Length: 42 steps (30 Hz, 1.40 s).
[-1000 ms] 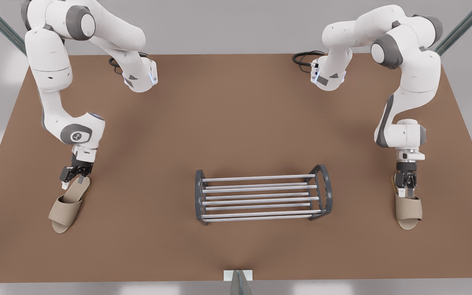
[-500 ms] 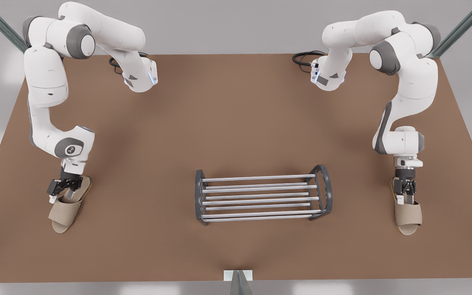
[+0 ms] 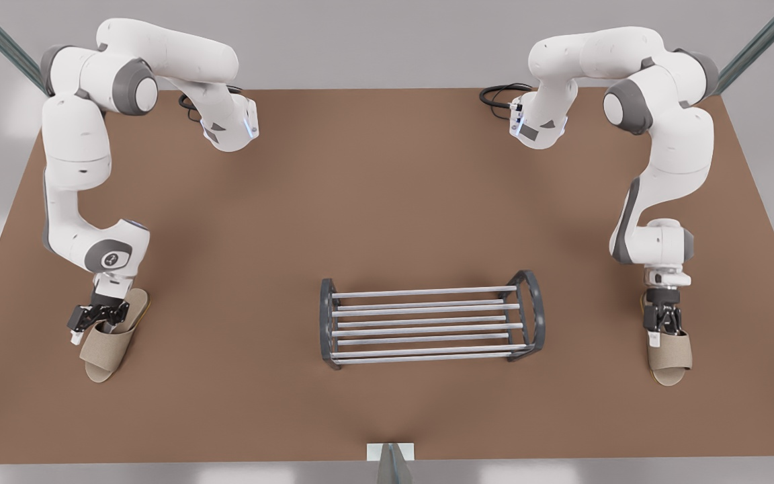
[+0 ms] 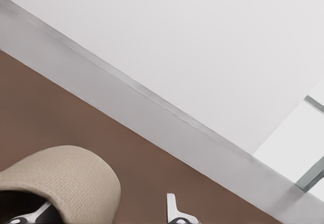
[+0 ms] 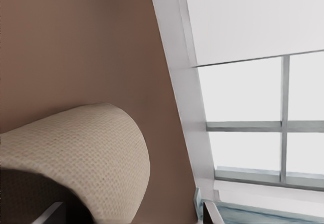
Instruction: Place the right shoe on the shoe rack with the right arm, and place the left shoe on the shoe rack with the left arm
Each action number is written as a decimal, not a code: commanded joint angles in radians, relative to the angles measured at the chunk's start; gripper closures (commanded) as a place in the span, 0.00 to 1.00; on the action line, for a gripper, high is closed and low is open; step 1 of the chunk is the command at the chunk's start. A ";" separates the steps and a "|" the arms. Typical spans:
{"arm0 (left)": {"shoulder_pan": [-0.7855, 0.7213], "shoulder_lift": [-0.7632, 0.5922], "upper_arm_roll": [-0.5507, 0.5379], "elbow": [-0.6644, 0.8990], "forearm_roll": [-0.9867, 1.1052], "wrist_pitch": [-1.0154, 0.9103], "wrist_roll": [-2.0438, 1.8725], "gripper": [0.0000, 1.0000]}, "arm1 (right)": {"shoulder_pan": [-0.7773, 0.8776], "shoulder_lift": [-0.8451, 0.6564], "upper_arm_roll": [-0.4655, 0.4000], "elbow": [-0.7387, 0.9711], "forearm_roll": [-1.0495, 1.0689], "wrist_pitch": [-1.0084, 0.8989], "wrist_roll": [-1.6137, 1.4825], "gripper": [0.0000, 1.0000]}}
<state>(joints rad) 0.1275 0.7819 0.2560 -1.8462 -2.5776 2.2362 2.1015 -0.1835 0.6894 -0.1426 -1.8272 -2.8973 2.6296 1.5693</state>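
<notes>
Two beige open-toe slippers lie on the brown table (image 3: 387, 202). The left shoe (image 3: 106, 346) (image 4: 66, 178) sits at the front view's left. My left gripper (image 3: 95, 329) (image 4: 101, 215) is open and tilted over its strap, one finger inside and the other finger (image 4: 173, 209) outside on the table. The right shoe (image 3: 672, 353) (image 5: 76, 148) sits at the front view's right. Over its strap edge my right gripper (image 3: 662, 331) (image 5: 129, 211) is open, tilted forward toward the toe, its outer finger (image 5: 206, 211) beside the slipper. The shoe rack (image 3: 427, 292) stands between them with nothing on it.
Both slippers lie near the table's side edges. Black cables (image 3: 501, 94) lie by the arm bases at the back. A small white-and-grey block (image 3: 390, 454) sits at the front edge, in line with the rack.
Both grippers moved forward and down along the slippers, from the heels to the straps. The left wrist also turned outward. The slippers and the rack stayed put.
</notes>
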 commanded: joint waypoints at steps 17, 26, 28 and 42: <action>-0.003 -0.038 0.000 0.002 0.028 0.045 0.014 0.68 | 0.022 0.038 -0.014 0.046 -0.160 -0.022 0.061 0.52; -0.052 -0.388 -0.260 0.002 0.033 0.848 -0.071 0.70 | 0.021 0.009 -0.014 0.046 -0.163 -0.017 0.018 0.75; -0.054 -0.461 -0.382 0.028 0.031 1.051 -0.147 0.70 | 0.022 -0.040 -0.011 0.043 -0.163 0.000 -0.003 0.75; -0.293 -0.613 -0.713 0.125 0.022 1.255 -0.842 0.69 | 0.283 -0.510 0.227 0.005 -0.119 0.438 0.025 0.79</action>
<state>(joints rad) -0.1341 0.1599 -0.4529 -1.7260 -2.5556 3.4331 1.7472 0.1036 0.1863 0.0605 -1.8293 -2.8973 2.9922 1.5996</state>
